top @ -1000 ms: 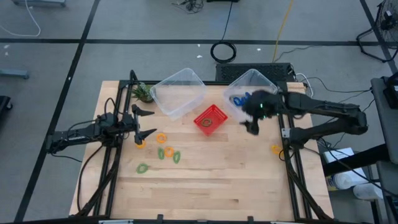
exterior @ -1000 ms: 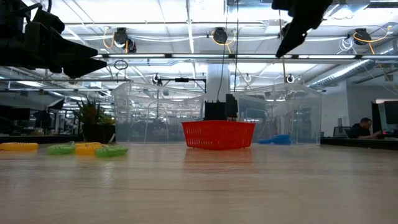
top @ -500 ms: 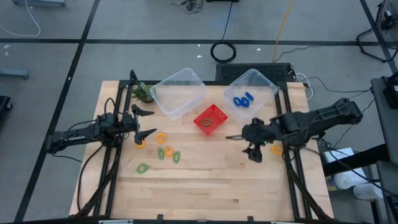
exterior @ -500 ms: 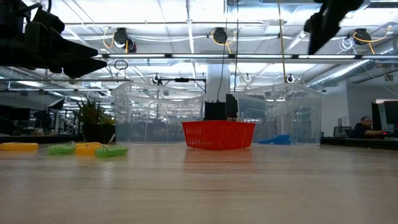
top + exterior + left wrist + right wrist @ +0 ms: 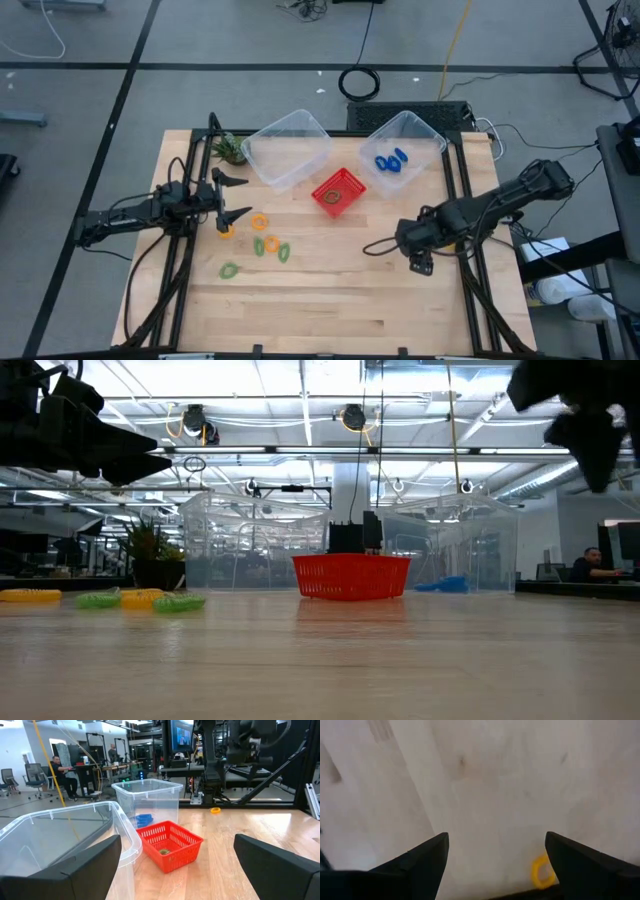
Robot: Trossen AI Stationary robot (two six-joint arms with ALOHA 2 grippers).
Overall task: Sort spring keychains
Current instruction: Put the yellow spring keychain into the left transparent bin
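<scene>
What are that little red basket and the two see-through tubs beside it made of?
The red basket looks like moulded plastic: an open grid of thin ribs, matte. The two tubs look like thin clear plastic, glossy, with the floor and blue keychains visible through their walls.

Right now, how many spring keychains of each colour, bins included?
Blue keychains: 3, overlapping in a clear bin
Green keychains: 3
Orange/yellow keychains: 4
Unclear-colour keychain in the red basket: 1
Total: 11
</scene>
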